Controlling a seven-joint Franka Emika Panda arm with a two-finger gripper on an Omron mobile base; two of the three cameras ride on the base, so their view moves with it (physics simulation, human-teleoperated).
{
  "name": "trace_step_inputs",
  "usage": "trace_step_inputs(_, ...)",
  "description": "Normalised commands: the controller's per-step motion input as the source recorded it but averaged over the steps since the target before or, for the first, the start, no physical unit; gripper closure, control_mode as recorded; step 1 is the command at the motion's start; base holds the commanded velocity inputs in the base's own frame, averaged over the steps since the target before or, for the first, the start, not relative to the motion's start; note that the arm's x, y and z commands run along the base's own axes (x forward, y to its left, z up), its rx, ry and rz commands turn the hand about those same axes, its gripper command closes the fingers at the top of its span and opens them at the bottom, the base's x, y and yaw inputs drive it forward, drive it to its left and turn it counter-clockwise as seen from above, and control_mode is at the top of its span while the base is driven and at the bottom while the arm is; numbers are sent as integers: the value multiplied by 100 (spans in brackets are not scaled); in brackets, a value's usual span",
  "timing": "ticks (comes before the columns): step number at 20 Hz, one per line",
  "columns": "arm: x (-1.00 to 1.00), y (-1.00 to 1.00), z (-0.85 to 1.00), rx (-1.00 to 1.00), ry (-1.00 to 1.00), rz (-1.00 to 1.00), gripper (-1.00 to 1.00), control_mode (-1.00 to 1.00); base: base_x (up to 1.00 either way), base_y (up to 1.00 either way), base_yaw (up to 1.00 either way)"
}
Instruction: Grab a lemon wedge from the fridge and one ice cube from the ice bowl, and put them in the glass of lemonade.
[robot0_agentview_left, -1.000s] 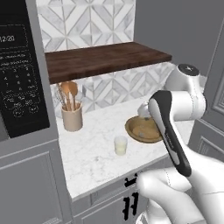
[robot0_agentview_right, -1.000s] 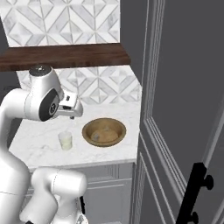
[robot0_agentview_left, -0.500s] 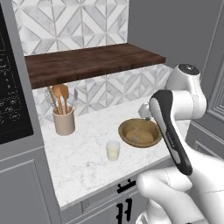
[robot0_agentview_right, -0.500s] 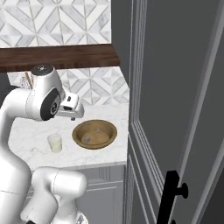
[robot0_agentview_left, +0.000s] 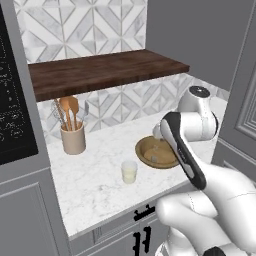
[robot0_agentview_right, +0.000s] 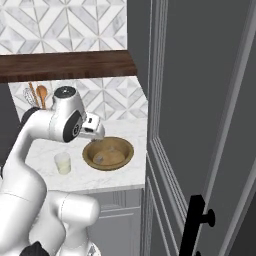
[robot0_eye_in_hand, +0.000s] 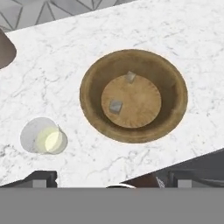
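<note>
The ice bowl (robot0_eye_in_hand: 131, 59), round and tan-brown, sits on the white marble counter with two small ice cubes (robot0_eye_in_hand: 115, 106) on its floor. It also appears as the ice bowl (robot0_agentview_left: 150, 155) and the ice bowl (robot0_agentview_right: 108, 153). To its left stands the glass of lemonade (robot0_eye_in_hand: 46, 140), (robot0_agentview_left: 129, 171), (robot0_agentview_right: 62, 163), upright with pale yellow liquid. My gripper (robot0_eye_in_hand: 118, 178) hangs open above the bowl's near rim, fingertips wide apart, holding nothing; from the right I see the gripper (robot0_agentview_right: 96, 132) over the bowl's left edge. The lemon wedge and the fridge are out of view.
A beige utensil crock (robot0_agentview_left: 73, 139) with wooden spoons stands at the back left under a dark wooden shelf (robot0_agentview_left: 105, 70). A tall grey panelled door (robot0_agentview_right: 200, 100) with a black handle (robot0_agentview_right: 197, 225) rises just right of the counter's end. A black appliance front (robot0_agentview_left: 15, 115) borders the left.
The whole scene has slid left in both base views, so the base has driven right. The arm has moved lower and the gripper stays open over the bowl.
</note>
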Motion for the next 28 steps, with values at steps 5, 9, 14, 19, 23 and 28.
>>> trace_step_inputs(5, 90, 3, -52, -2, 8, 2, -100, -100, 0, 0, 0)
trace_step_inputs(9, 80, 0, -22, 0, 22, 0, -100, -100, 0, 0, 0)
trace_step_inputs(14, 24, 0, -11, 0, 35, 0, -100, -100, 0, 0, 0)
trace_step_inputs(19, 0, 0, -51, 0, 18, 0, -100, -100, 0, 0, 0)
trace_step_inputs(23, 0, 0, -65, 0, 0, 0, -100, -100, 0, 0, 0)
trace_step_inputs(28, 0, 0, -46, 1, -10, 0, -100, -100, 0, 0, 0)
